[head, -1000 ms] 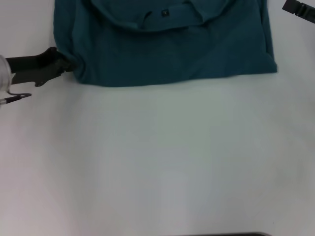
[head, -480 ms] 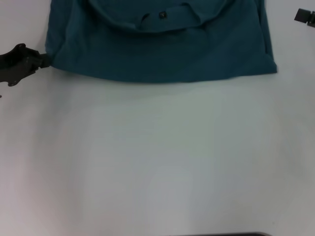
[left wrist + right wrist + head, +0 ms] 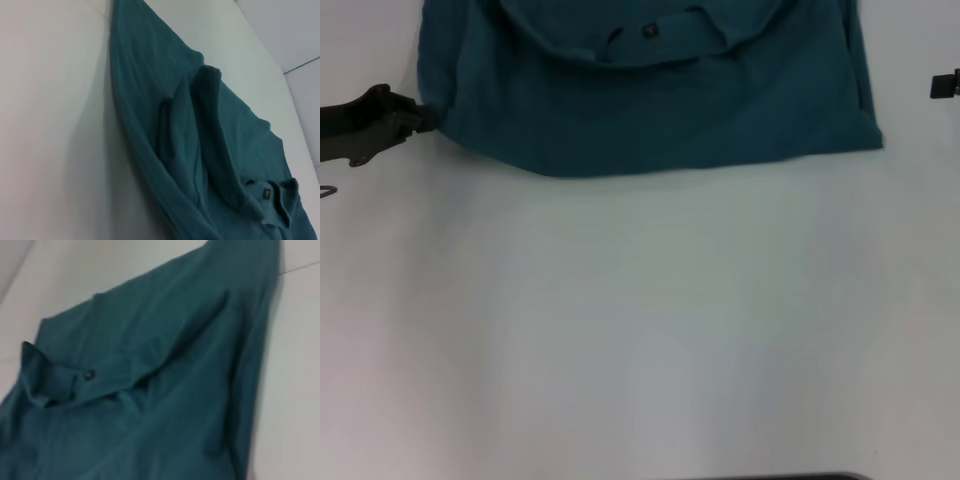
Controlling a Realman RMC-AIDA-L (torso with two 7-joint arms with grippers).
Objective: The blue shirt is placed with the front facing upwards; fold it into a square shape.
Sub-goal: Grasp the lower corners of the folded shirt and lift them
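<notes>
The blue shirt (image 3: 660, 100) lies folded at the far side of the white table, its collar and small black neck tag (image 3: 649, 31) facing up. My left gripper (image 3: 424, 118) reaches in from the left and is shut on the shirt's near left edge, right at the cloth. Only a dark tip of my right gripper (image 3: 946, 85) shows at the right border, apart from the shirt's right edge. The left wrist view looks along the folded shirt (image 3: 200, 150) with its tag (image 3: 267, 192). In the right wrist view, the shirt (image 3: 165, 380) and collar fill most of the frame.
The white table (image 3: 640, 320) stretches bare from the shirt's near edge toward me. A dark strip (image 3: 770, 476) shows at the bottom border of the head view.
My left gripper dragged the shirt's near left corner outward to the left, then came back slightly right. The right gripper slid farther toward the right border.
</notes>
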